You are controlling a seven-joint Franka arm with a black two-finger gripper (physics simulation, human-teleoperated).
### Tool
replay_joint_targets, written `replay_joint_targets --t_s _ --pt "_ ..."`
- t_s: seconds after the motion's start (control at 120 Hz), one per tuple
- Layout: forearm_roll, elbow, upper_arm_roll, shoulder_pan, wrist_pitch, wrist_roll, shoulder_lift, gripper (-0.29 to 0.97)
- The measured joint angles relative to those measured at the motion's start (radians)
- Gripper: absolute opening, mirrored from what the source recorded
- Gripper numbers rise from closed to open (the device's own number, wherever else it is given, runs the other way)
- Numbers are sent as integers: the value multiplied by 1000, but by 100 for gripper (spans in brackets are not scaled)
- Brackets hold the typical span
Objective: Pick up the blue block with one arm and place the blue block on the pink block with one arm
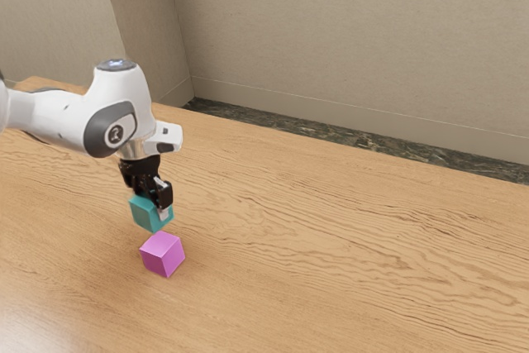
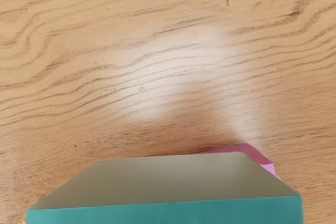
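Note:
A teal-blue block point(image 1: 148, 213) hangs in the air, with my gripper point(image 1: 150, 202) shut on it from two sides. Just below it, slightly toward the exterior view's right, a pink block point(image 1: 162, 254) rests on the wooden table point(image 1: 331, 229). A small gap separates the two blocks. In the wrist view the held blue block point(image 2: 163, 195) looms large under the hand, and a corner of the pink block point(image 2: 257, 157) peeks out from behind it.
The wooden table stretches wide toward the exterior view's right. Beige walls point(image 1: 347, 31) with a dark floor strip point(image 1: 372, 140) run along the table's far edge.

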Motion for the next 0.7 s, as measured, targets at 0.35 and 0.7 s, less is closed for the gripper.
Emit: replay_joint_targets --t_s 0.35,0.7 --pt "-5 -76 0 -18 24 -212 -45 37" --pt "71 -106 -23 3 33 -327 -51 37"
